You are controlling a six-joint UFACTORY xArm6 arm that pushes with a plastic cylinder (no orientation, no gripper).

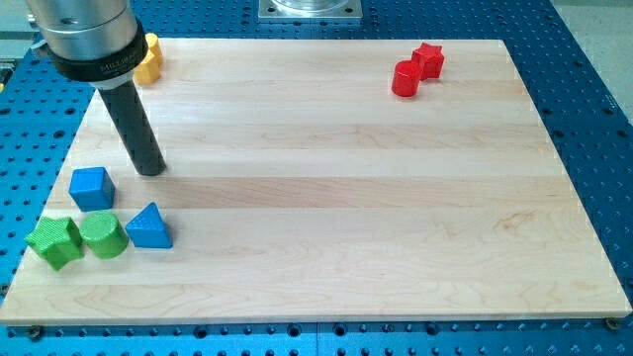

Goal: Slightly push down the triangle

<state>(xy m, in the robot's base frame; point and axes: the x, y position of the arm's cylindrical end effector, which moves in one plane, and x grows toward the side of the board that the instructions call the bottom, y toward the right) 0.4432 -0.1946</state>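
**Q:** What lies on the wooden board [326, 178], going from the view's left to its right?

**A:** Take the blue triangle [148, 226] as the landmark; it sits near the board's lower left corner. Furthest left of it is a green star-shaped block [54, 240], and between the two stands a green cylinder [103, 234], touching the star and just beside the triangle. A blue cube [91, 187] sits above and left of the triangle. My tip [150, 170] rests on the board above the triangle, apart from it and just right of the cube. There is no hand on this rod, so nothing is held or clenched. Far above the triangle, a yellow block [148, 58] peeks out from behind the arm; I cannot tell its shape. Well away toward the upper right, a red cylinder [406, 79] touches a red star-shaped block [428, 60].
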